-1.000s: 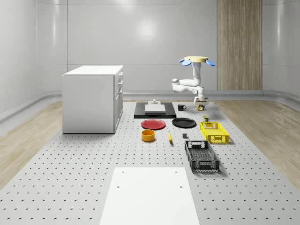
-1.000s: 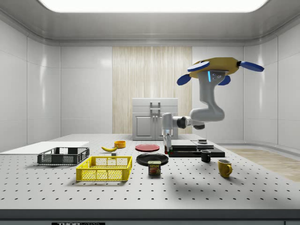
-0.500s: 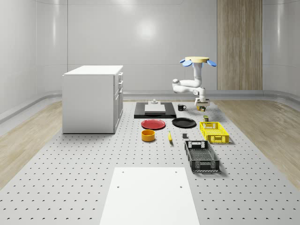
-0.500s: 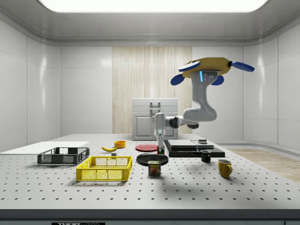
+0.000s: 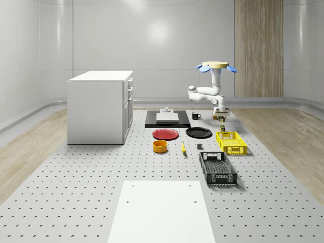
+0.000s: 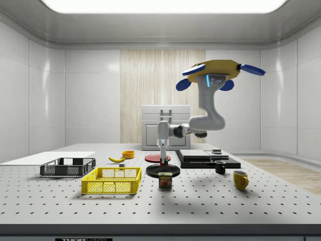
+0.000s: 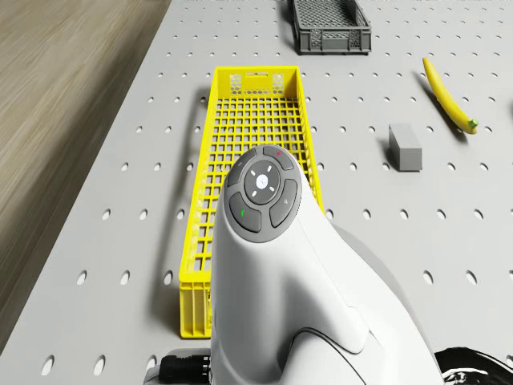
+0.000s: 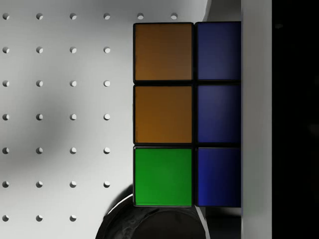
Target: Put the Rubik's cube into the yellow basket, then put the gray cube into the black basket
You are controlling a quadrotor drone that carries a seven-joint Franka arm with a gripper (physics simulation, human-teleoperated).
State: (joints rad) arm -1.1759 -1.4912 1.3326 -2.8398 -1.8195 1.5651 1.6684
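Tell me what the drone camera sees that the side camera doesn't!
Drone view: the round button pad on the arm, and a look straight down onto the yellow basket's mesh floor.

Side view: the drone hovering over the table, its pincer holding the Rubik's cube up off it, plus a tin and a yellow mug.

Both: the yellow basket, black basket and banana.
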